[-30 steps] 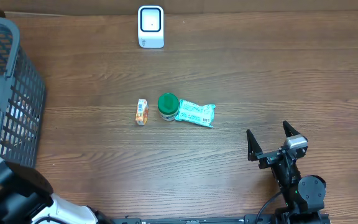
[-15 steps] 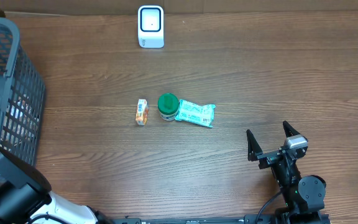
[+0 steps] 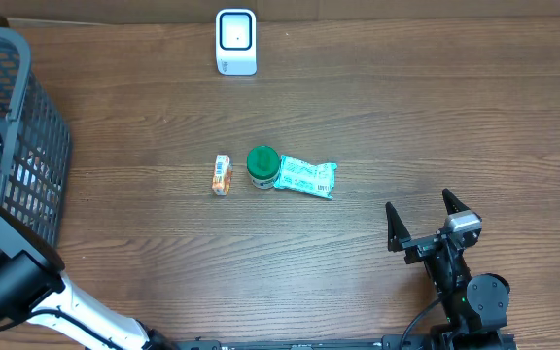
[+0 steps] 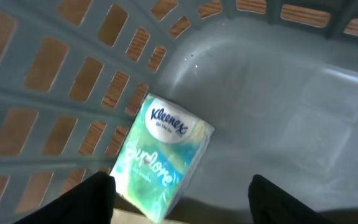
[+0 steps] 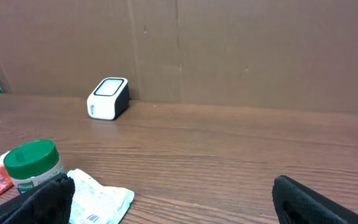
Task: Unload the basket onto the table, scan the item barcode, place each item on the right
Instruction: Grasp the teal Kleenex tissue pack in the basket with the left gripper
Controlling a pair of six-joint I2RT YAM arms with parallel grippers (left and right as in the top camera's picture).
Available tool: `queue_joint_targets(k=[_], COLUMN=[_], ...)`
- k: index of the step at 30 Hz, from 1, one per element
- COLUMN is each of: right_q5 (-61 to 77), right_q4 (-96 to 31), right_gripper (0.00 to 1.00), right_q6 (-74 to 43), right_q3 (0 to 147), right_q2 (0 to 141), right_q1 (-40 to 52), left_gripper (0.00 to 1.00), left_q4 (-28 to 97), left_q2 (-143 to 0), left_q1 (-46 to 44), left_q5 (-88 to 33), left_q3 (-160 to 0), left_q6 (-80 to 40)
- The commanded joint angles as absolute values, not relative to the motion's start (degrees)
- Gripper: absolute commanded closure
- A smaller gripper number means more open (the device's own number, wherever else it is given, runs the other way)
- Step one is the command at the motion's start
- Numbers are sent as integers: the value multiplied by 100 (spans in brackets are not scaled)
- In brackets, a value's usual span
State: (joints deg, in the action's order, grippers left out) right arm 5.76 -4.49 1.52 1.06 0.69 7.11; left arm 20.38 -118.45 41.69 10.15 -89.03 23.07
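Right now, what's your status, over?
Left gripper open over Kleenex pack in basket. Right gripper open, empty. Basket wall between pack and scanner.

Looks like a mock shop checkout inside a robotics lab, not a real store. Shop cues: white barcode scanner [image 3: 235, 41] standing at far edge of wood-grain counter [image 3: 377, 107]; grey plastic shopping basket [image 3: 42, 156] at L side, open-lattice kind as used in supermarkets, w/ a Kleenex tissue pack [image 4: 163, 155] lying on its floor; small retail pkgs mid-counter, i.e. orange packet [image 3: 222, 175], green-lidded jar [image 3: 262, 165], teal-white pack [image 3: 306, 178] w/ printed barcode showing in R wrist view. Lab cues: plain cardboard wall [image 5: 229, 50] as bkgd right behind the counter; two robot arms, left arm [image 3: 8, 277] by the basket, right arm [image 3: 460, 282] at near edge w/ black cable trailing.
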Motion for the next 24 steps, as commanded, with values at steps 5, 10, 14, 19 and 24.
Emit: queue_joint_targets(k=[5,10,14,19,24], right_q5=[604,604,604,604,604], right_q4=[-425,-423,-425,-425,-423], right_gripper=[0,0,0,0,0], right_q6=[156,156,154,156,154], right_q3=[47,45,47,47,45], right_q2=[27,27,27,27,27], right_q1=[705,705,705,705,705], left_gripper=[31,31,54,95,96], left_q4=[1813,1723,1741,1726,1739], left_q2=[-12355,-12560,-12628,-12628,-12529], left_q1=[4392,4469,4499,4499,4464], left_q5=[1055,969,687,635,637], left_q3=[-8864,-8864,-8862,-8860,-8882], left_q6=[2685,2746,2744,2744,2270])
